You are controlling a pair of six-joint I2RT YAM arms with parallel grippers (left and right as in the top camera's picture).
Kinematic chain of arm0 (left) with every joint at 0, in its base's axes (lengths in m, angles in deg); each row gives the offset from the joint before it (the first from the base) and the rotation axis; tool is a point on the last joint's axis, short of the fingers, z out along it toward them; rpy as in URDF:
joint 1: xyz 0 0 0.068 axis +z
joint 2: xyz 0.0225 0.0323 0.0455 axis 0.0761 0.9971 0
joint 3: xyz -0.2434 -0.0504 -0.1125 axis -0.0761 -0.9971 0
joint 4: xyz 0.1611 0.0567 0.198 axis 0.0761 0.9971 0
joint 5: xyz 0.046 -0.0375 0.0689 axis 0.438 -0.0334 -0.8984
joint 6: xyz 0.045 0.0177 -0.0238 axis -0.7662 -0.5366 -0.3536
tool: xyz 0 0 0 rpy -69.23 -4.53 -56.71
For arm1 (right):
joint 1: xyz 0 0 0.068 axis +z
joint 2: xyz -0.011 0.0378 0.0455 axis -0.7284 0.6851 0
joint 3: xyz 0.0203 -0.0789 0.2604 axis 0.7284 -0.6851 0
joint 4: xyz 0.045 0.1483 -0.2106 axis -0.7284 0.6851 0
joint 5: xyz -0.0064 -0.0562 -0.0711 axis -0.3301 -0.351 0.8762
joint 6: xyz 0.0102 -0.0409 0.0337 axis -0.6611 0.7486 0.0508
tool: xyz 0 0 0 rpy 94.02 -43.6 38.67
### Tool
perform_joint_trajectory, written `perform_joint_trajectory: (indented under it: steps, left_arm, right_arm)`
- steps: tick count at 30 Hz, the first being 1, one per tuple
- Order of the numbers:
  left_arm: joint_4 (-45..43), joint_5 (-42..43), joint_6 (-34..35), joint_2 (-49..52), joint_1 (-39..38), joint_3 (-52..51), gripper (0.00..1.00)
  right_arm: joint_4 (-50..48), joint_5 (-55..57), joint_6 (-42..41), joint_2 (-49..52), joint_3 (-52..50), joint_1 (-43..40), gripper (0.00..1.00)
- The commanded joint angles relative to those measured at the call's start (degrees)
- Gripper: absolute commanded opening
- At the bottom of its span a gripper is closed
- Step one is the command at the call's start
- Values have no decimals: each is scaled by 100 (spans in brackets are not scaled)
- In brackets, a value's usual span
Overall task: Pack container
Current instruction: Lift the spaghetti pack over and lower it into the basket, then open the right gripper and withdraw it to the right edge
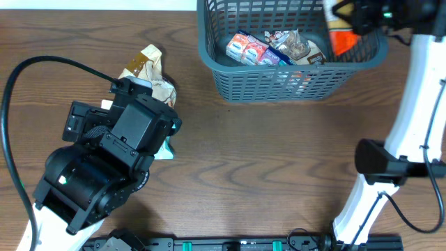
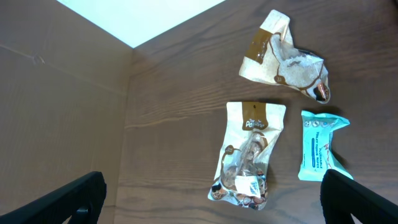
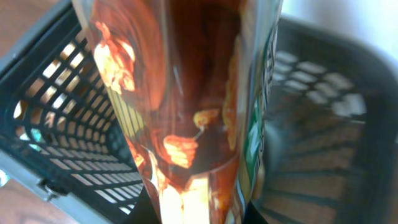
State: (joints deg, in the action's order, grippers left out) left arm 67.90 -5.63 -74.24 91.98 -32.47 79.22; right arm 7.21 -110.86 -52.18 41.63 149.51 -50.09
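The dark grey-blue slotted container [image 1: 279,82] stands at the table's far side and holds several snack packets [image 1: 275,49]. My right gripper [image 1: 352,17] is over its right end, shut on an orange-red snack packet [image 1: 341,38]; in the right wrist view that packet [image 3: 186,112] fills the frame, with the container's lattice wall [image 3: 68,130] behind it. My left gripper [image 2: 214,202] is open and empty above the table at the left. Below it lie a beige-and-brown packet [image 2: 247,152], a crumpled beige packet [image 2: 283,59] and a teal packet [image 2: 320,146].
In the overhead view the left arm hides most of the loose packets; the crumpled beige one [image 1: 148,66] and a teal corner [image 1: 165,150] show. The right arm's white column [image 1: 411,125] stands at the right. A black rail [image 1: 223,244] runs along the front edge.
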Motion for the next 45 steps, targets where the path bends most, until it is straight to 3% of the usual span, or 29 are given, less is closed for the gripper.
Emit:
perform_joint_trajectory:
  steps: [1,9,22,24,26,28,29,33,41,42,43,45]
  left_arm:
    - [31,-66,-9,11,17,20,98]
    - [31,-66,-11,11,17,20,99]
    - [31,-66,-9,11,17,20,99]
    - [31,-66,-9,11,17,20,99]
    - [31,-66,-9,11,17,20,99]
    - [31,-66,-9,11,17,20,99]
    - [31,-66,-9,11,17,20,99]
    - [31,-66,-11,11,17,20,99]
    - [31,-66,-11,11,17,20,99]
    - [31,-66,-9,11,17,20,99]
    - [31,-66,-11,11,17,20,99]
    - [31,-66,-9,11,17,20,99]
  right_arm:
    - [-22,15,173,48,142,413,1]
    - [179,966,546,568,125,870,1]
    - [221,1073,861,979,-85,861,2]
    - [221,1108,857,979,-87,857,15]
    - [219,1167,859,979,-98,844,20]
    - [221,1213,857,979,-98,820,47]
    - [221,1213,857,979,-98,802,52]
    - [166,1211,857,979,-98,748,63]
    - [-374,1211,621,949,-72,706,71]
    - [-514,1211,507,927,-42,695,80]
    - [-645,1209,422,885,7,678,95]
    - [-938,1211,269,761,120,634,99]
